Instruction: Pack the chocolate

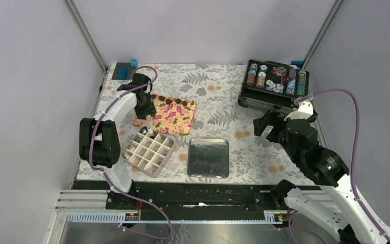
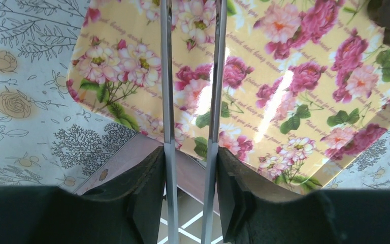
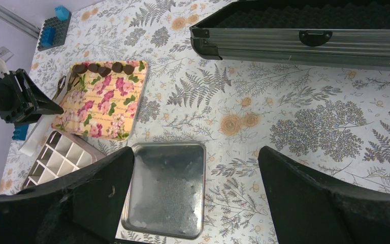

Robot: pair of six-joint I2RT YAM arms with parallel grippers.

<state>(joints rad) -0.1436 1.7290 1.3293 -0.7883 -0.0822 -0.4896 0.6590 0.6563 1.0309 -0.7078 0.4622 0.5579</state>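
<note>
Your left end effector [image 2: 190, 175] is pinched on metal tongs [image 2: 166, 101], their tips down at the far corner of the gridded box [image 1: 149, 151] (whether they carry a piece, you cannot tell). Your right end effector [image 3: 195, 155] hangs wide open and empty above the worktop [image 3: 304, 127]. The chocolate [image 3: 104, 67] lines the far edge of the floral tray [image 3: 101, 107].

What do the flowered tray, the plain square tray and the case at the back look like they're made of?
Flowered tray: probably printed tin or melamine, glossy; the left wrist view shows bright glare streaks.
Plain square tray: likely metal, silvery with dull reflections.
Case: apparently aluminium walls, ribbed and brushed, with black corners and dark foam lining.
</note>
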